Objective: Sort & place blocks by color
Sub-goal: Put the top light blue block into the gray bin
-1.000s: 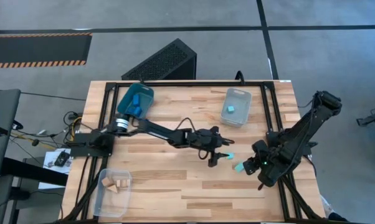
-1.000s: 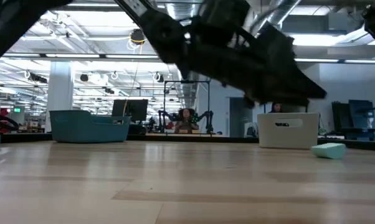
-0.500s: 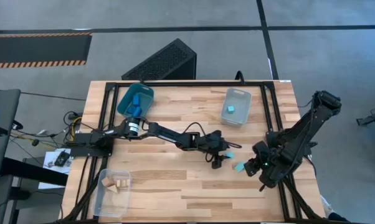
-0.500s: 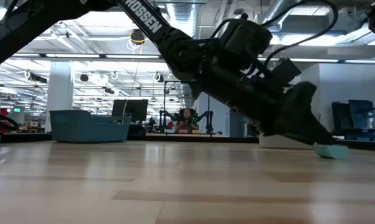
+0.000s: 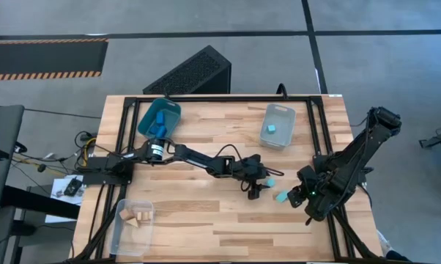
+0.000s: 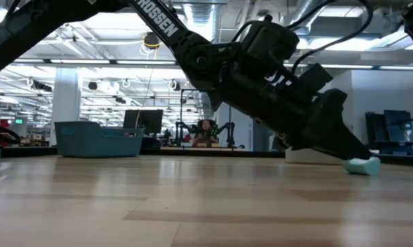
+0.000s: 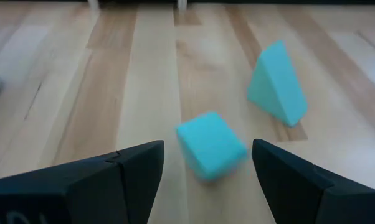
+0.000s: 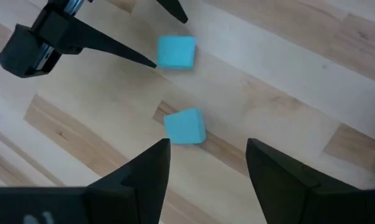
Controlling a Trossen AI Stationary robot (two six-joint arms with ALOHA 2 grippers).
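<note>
place: robotics lab | signs: open hall, ceiling lights [image 6: 90, 86], another robot rig [image 6: 205, 130], monitors [image 6: 143, 120]

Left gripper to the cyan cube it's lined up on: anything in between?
Nothing visible. The left gripper is open with the cyan cube lying on the table between its fingers. The cyan wedge lies beyond, apart from the cube.

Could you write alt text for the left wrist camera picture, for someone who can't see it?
The left gripper hangs open over a wooden table, a cyan cube lying between its two dark fingers. A cyan wedge block stands just beyond.
</note>
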